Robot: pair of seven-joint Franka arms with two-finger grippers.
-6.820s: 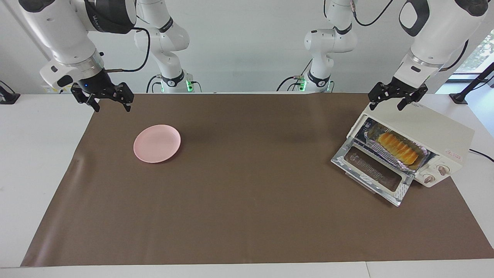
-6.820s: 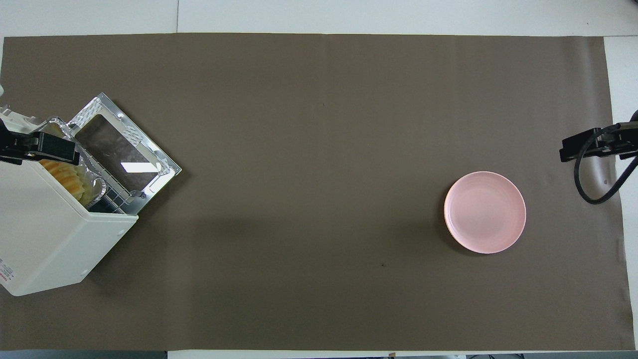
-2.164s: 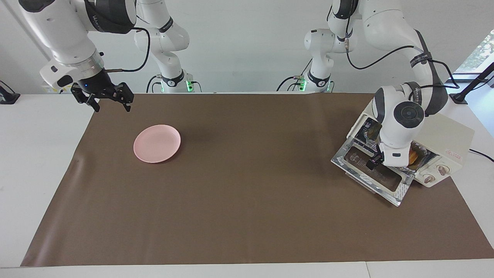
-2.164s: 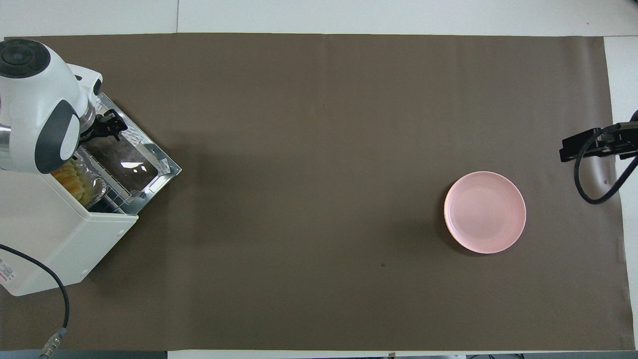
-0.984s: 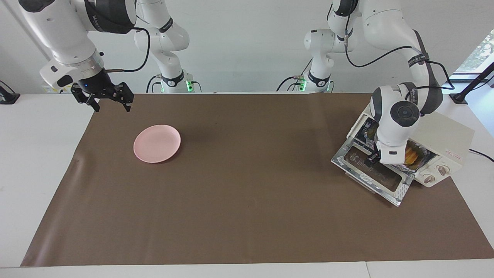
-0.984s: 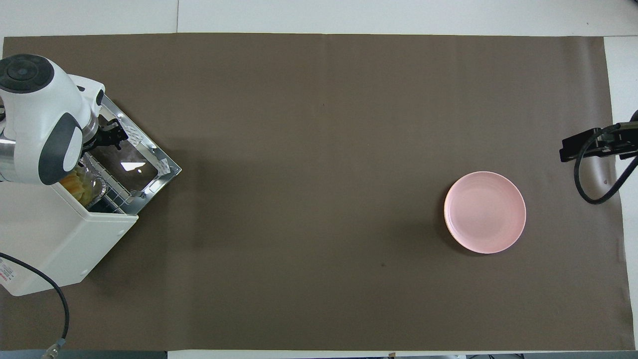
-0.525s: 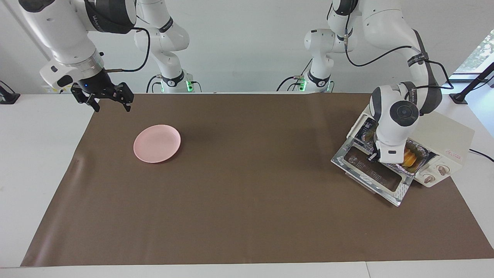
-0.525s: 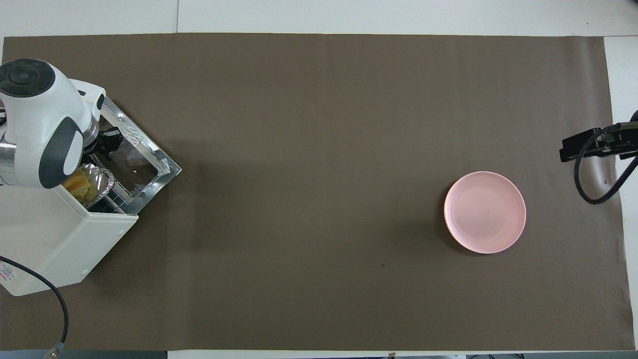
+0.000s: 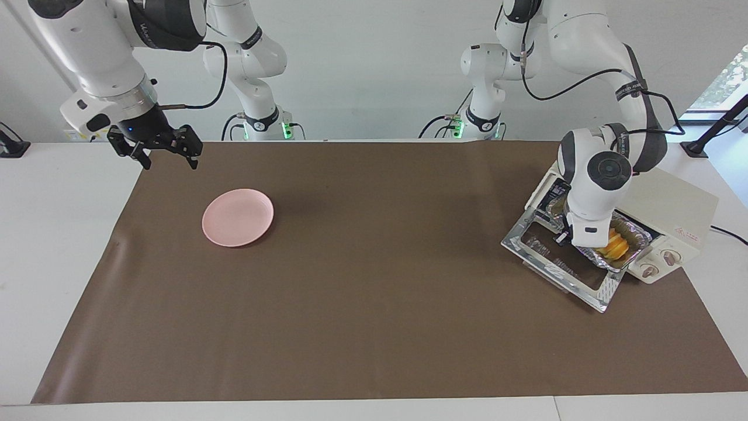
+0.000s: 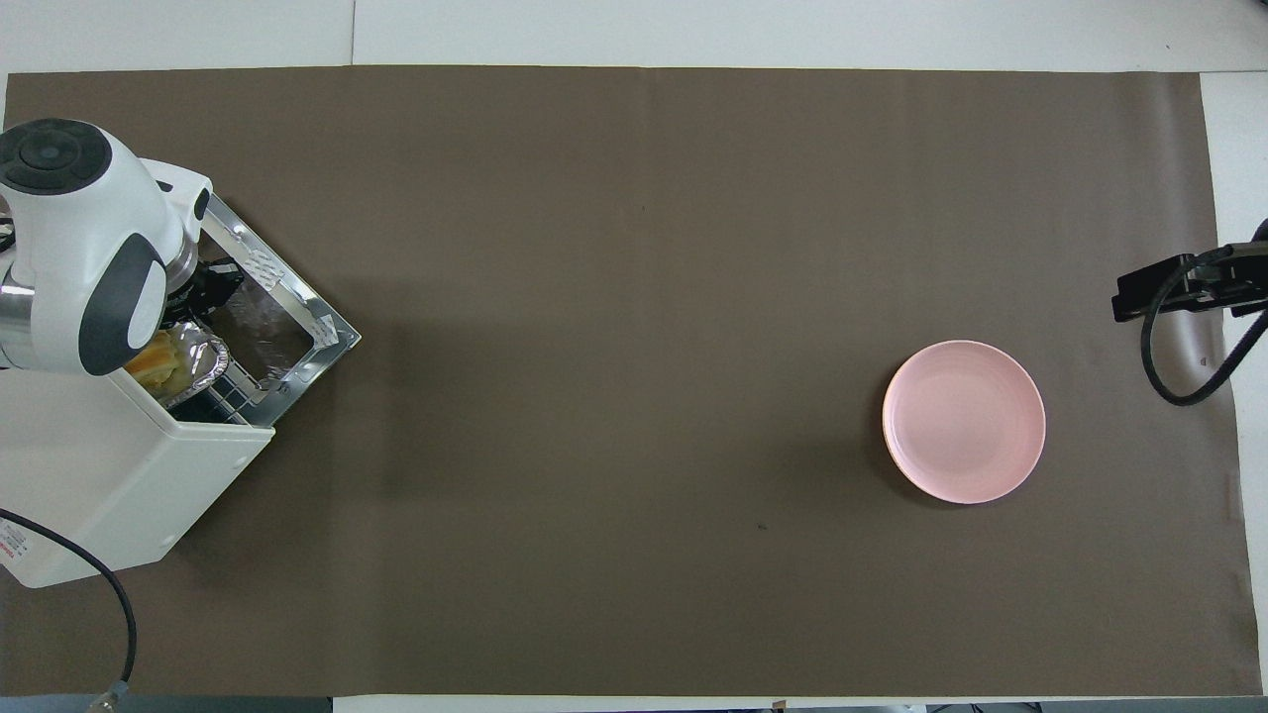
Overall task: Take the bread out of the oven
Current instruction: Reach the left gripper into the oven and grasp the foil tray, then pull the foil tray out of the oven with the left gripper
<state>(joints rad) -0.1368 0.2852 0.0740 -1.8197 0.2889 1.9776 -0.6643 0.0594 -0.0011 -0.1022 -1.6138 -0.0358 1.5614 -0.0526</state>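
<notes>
The cream-white oven [image 9: 672, 204] [image 10: 109, 475] stands at the left arm's end of the table with its glass door [image 9: 561, 272] [image 10: 297, 327] folded down flat. The golden ridged bread [image 9: 615, 245] [image 10: 154, 361] lies in a crinkled foil tray [image 9: 634, 237] [image 10: 203, 361] that sticks partway out of the oven mouth over the door. My left gripper [image 9: 564, 238] [image 10: 203, 287] is low over the door, shut on the foil tray's rim; its wrist hides most of the loaf. My right gripper [image 9: 166, 153] [image 10: 1129, 297] waits open above the mat's corner at the right arm's end.
A round pink plate [image 9: 238, 217] [image 10: 964, 422] sits on the brown mat [image 9: 374, 292] toward the right arm's end. The oven's two knobs [image 9: 660, 263] face away from the robots. A black cable [image 10: 109, 604] trails beside the oven.
My left gripper has closed on the foil tray's rim, and the tray with the bread has just begun to slide out of the oven. The right arm has not moved.
</notes>
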